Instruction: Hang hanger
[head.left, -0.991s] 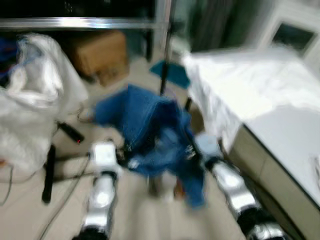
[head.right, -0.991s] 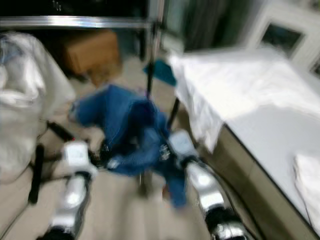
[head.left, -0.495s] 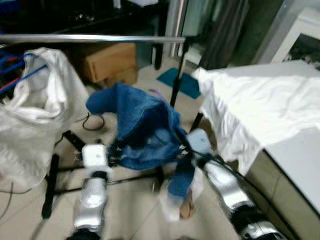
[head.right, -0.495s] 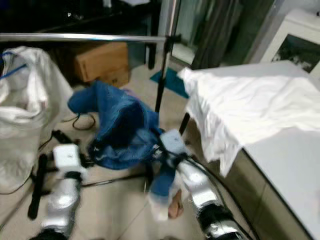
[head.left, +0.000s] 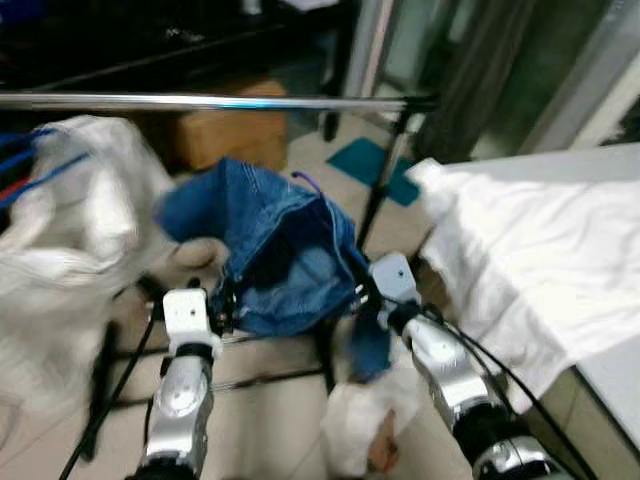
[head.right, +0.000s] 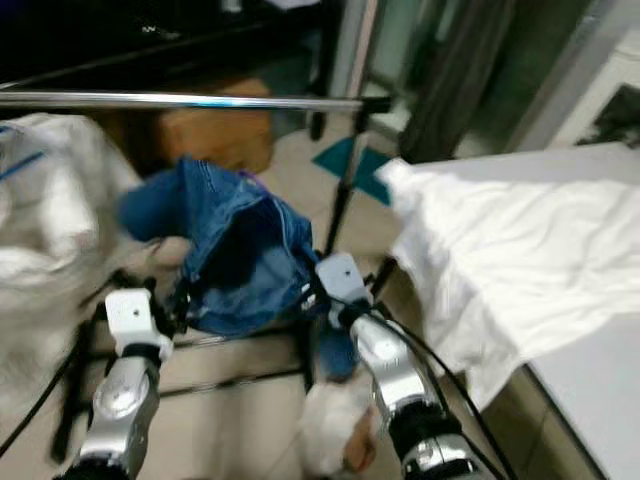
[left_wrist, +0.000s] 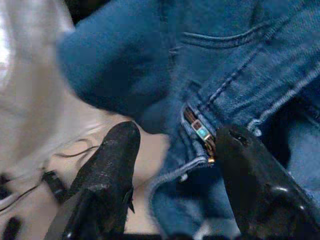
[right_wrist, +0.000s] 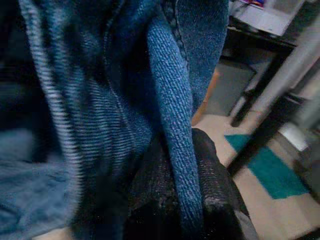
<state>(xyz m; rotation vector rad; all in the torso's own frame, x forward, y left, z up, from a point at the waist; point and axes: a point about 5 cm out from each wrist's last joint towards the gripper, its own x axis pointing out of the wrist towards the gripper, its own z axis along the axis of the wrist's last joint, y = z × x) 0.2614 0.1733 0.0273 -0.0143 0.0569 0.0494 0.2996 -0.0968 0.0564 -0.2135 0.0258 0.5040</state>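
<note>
Jeans (head.left: 275, 255) are held up between both arms below the rail (head.left: 200, 101), which now sits closer and lower in view than a moment ago. Right tool (right_wrist: 185, 165) is clamped on a denim fold; left tool (left_wrist: 172, 165) is apart around the fly. A purple hanger is discernible at the top of the jeans; the lift to the rail remains.

Two shiny silver arms, each with a white box at the wrist. A black cable runs along the right arm (head.left: 455, 375). The left gripper (left_wrist: 170, 170) has thick, rough black fingers (left_wrist: 107, 170).
</note>
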